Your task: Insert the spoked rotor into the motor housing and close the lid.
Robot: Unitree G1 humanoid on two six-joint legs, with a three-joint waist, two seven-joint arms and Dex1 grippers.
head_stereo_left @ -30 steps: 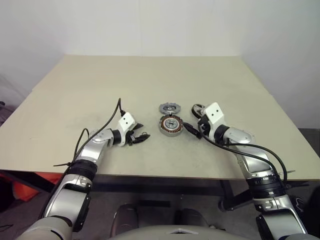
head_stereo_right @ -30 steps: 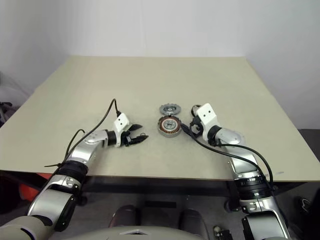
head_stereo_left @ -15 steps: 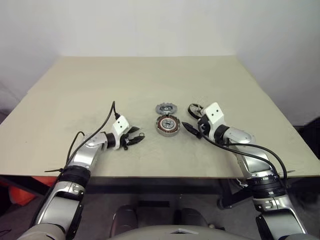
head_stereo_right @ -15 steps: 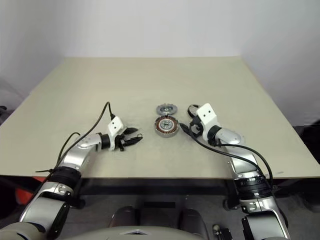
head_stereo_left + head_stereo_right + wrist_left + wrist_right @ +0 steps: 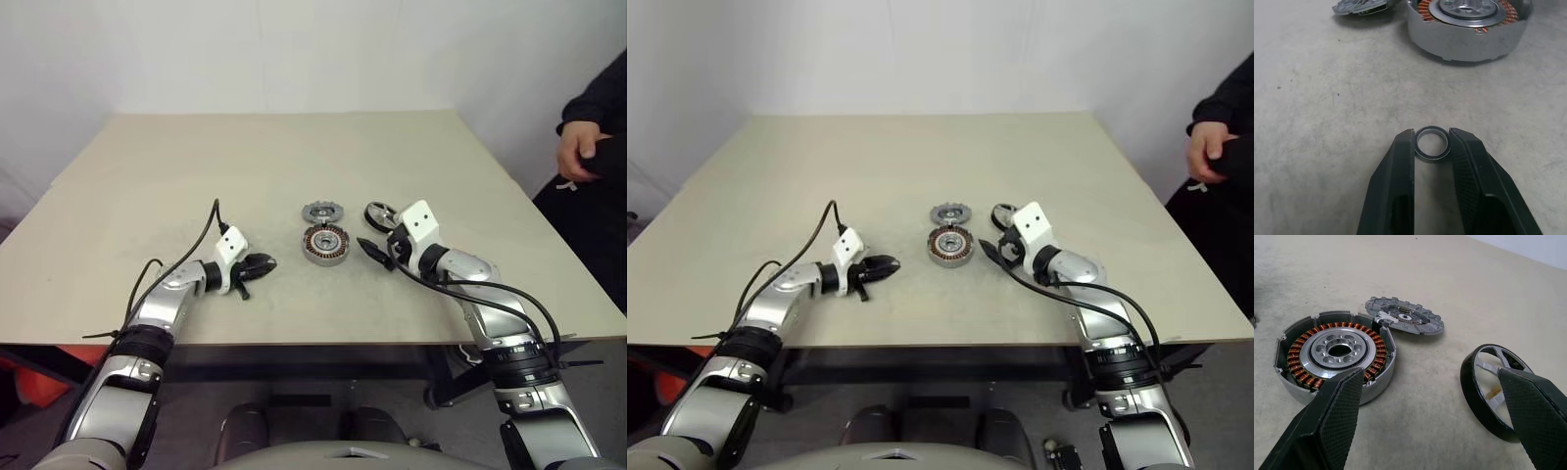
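Pinching a small metal ring (image 5: 1432,143) between the fingers of my left claw (image 5: 1432,147), I have it low over the table (image 5: 147,176), well clear of the work, and I judge the ring goes to the motor housing next. My right claw (image 5: 1432,421) stands wide open and empty, aimed between the motor housing (image 5: 1334,352) and the spoked rotor (image 5: 1496,389), I reckon ready to take the rotor. The housing sits open side up with its copper windings showing and nothing in it; the lid (image 5: 1404,316) lies flat just behind, touching its rim or nearly so. The rotor lies beside my right claw, apart from the housing. Nothing blocks that short path. A person's hand (image 5: 580,152) waits off the table's far right edge.
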